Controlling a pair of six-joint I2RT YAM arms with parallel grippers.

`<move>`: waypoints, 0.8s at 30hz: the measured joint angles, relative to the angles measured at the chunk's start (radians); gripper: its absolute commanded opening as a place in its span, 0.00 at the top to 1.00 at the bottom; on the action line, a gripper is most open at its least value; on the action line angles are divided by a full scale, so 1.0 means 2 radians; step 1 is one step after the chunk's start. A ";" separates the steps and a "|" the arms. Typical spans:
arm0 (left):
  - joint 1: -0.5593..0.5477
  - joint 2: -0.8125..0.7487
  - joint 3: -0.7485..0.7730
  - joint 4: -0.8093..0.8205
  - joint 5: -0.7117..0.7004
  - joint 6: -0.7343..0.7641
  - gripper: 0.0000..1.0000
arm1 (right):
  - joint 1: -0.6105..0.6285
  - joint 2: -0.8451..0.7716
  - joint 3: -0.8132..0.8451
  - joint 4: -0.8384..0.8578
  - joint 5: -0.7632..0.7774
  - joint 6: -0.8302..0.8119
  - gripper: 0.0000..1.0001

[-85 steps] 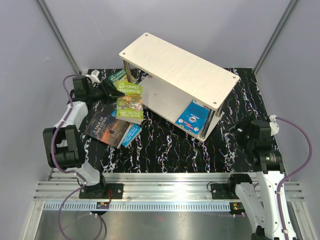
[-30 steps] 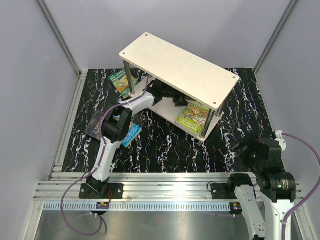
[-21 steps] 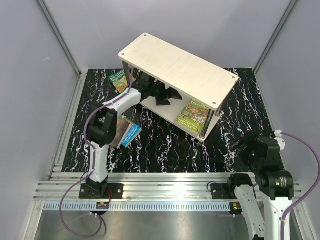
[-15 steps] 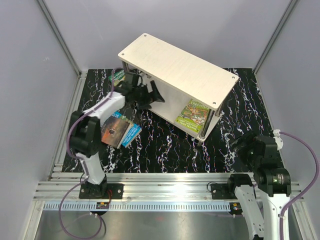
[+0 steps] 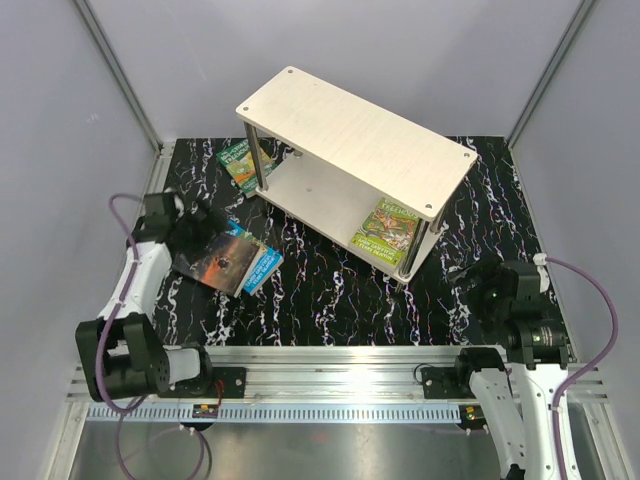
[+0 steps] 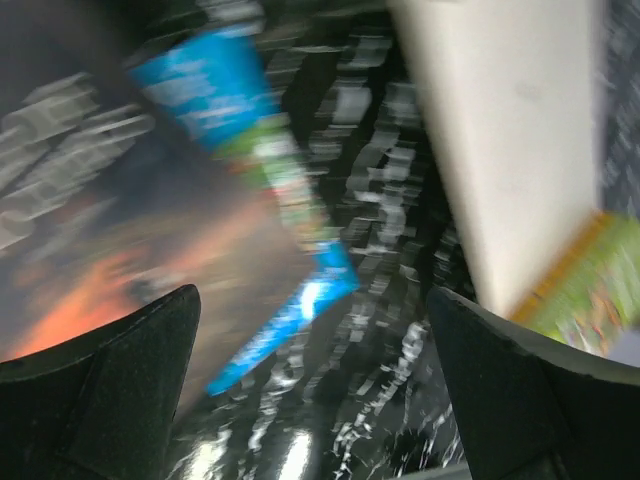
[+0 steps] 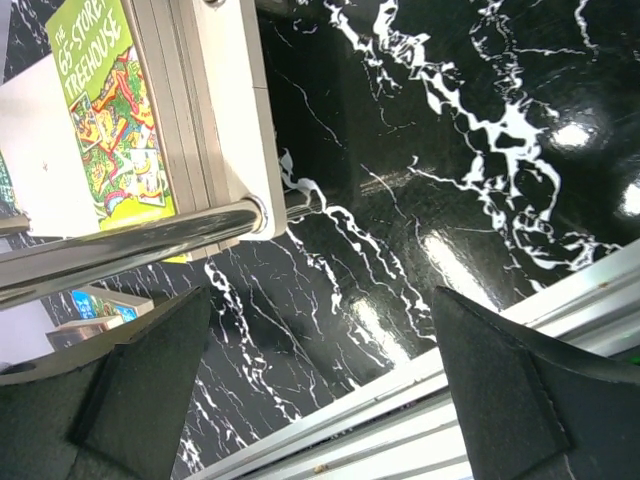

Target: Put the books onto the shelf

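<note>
**Inspector:** Position of the shelf?

**Assessor:** The shelf (image 5: 355, 140) stands at the back of the black marbled tabletop (image 5: 330, 300), set at an angle. One green book (image 5: 390, 228) lies flat on the lower board at the right end, close to the front-right post (image 7: 130, 245). The right wrist view shows "Treehouse" on its cover.

**Inspector:** Other books?

**Assessor:** Three lie on the tabletop. A second green book (image 5: 243, 163) is at the shelf's back-left corner, partly behind a post. The dark brown book (image 5: 212, 258) lies left of the shelf, on top of a blue book (image 5: 265, 268) whose edge sticks out to the right.

**Inspector:** Left arm?

**Assessor:** The left fingers (image 6: 120, 380) are spread wide with nothing between them. They hang in the air near the dark brown book. The wrist view is blurred, but the fingers touch nothing.

**Inspector:** Right arm?

**Assessor:** The right fingers (image 7: 130, 390) are likewise wide apart and hold nothing. They hang over the tabletop near the front-right post — apart from it, not touching.
</note>
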 measured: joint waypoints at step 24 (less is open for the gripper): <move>0.110 -0.085 -0.249 0.072 -0.024 -0.132 0.01 | 0.010 0.039 0.009 0.023 -0.042 -0.034 0.02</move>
